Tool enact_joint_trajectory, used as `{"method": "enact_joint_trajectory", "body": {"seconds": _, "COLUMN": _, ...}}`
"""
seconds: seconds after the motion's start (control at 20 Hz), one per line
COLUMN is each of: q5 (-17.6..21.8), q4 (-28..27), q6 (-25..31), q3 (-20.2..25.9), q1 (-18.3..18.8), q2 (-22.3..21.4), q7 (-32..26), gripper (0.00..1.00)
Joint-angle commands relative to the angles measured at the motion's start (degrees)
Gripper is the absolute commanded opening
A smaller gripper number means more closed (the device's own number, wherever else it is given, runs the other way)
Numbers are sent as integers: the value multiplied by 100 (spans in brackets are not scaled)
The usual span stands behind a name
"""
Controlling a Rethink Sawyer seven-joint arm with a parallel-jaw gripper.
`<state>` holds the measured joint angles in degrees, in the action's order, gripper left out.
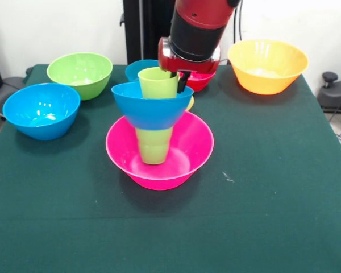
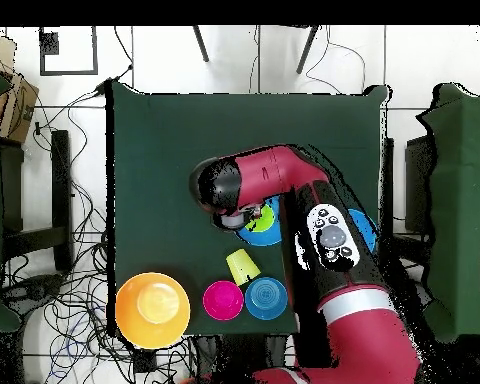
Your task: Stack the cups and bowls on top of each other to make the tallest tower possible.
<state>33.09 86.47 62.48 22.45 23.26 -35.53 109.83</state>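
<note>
The tower stands mid-table in the front view: a wide pink bowl [image 1: 184,153] holds a green cup [image 1: 153,147], a medium blue bowl [image 1: 148,109] rests on that cup, and a second green cup [image 1: 157,83] stands upright in the blue bowl. My gripper [image 1: 178,79] comes down from above and is shut on the right rim of this top cup. In the overhead view my arm covers most of the tower; only parts of the blue bowl [image 2: 256,236] and the top cup [image 2: 268,216] show.
On the green table [image 1: 261,187] a green bowl [image 1: 79,73] and a blue bowl [image 1: 41,111] stand left, and an orange bowl [image 1: 267,65] back right. A small blue bowl [image 1: 137,68], a red bowl [image 1: 200,82] and a yellow-orange cup [image 1: 191,103] lie behind the tower.
</note>
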Motion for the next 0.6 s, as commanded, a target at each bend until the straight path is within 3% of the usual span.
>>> {"method": "enact_joint_trajectory", "body": {"seconds": 0.05, "q5": 244, "q4": -393, "q6": 96, "q3": 138, "q1": -216, "q2": 479, "q7": -625, "gripper": 0}}
{"method": "enact_joint_trajectory", "body": {"seconds": 0.6, "q5": 166, "q4": -898, "q6": 363, "q3": 83, "q1": -361, "q2": 738, "q7": -627, "gripper": 0}}
